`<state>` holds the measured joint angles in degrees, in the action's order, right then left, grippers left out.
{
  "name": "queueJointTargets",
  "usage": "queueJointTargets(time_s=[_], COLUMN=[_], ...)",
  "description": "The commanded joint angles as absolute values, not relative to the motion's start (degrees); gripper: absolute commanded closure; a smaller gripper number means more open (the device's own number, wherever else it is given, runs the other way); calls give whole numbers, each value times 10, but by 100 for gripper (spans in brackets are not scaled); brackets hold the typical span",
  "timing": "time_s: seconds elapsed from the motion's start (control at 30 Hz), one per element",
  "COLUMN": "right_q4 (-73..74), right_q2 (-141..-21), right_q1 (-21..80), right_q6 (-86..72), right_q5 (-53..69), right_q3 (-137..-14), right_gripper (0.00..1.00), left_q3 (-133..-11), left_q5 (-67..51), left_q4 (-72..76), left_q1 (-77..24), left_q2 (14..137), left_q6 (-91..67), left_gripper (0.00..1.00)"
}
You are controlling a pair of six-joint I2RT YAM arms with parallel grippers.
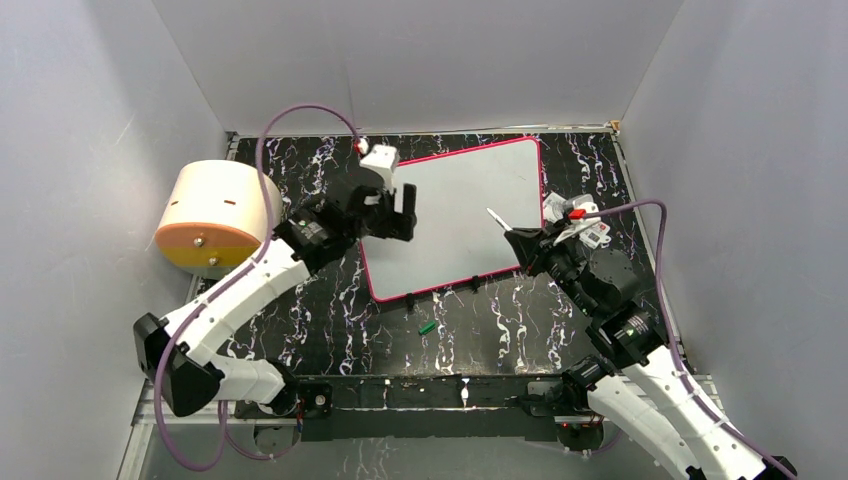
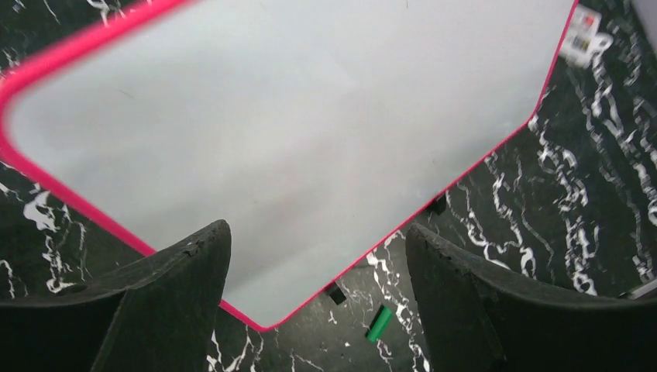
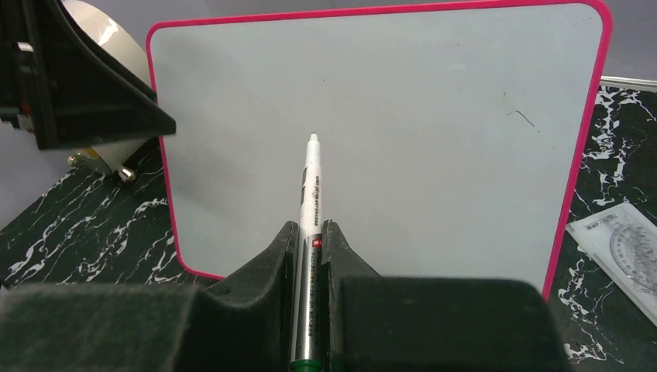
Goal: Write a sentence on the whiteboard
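The whiteboard lies flat on the black marbled table, white with a pink-red rim. Its surface is blank apart from faint specks, and no sentence is in view. My left gripper hovers over the board's left edge. In the left wrist view it is open, with the whiteboard and part of the table showing between its fingers. My right gripper is at the board's right edge. It is shut on a white marker, which points uncapped across the board.
A small green marker cap lies on the table just in front of the board, also in the left wrist view. A cream cylinder stands at the left. A clear plastic packet lies beside the board's right edge.
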<state>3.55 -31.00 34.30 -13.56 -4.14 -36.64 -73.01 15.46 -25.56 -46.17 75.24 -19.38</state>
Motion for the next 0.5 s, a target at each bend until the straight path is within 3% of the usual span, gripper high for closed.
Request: queueJointTargets(time_s=[0.0, 0.27, 0.47], right_q4=[16, 19, 17], right_q2=[-322, -354, -377], right_q1=[345, 345, 344], right_q6=[-121, -99, -82], right_q5=[-37, -11, 19], right_q3=[-401, -425, -440], right_gripper=[100, 100, 100], left_q3=[-775, -810, -841], left_q5=[91, 3, -182], left_q4=[-257, -247, -248], left_q1=[-401, -264, -137], left_q2=[704, 688, 733], left_q6=[-166, -145, -138], left_gripper=[20, 19, 20])
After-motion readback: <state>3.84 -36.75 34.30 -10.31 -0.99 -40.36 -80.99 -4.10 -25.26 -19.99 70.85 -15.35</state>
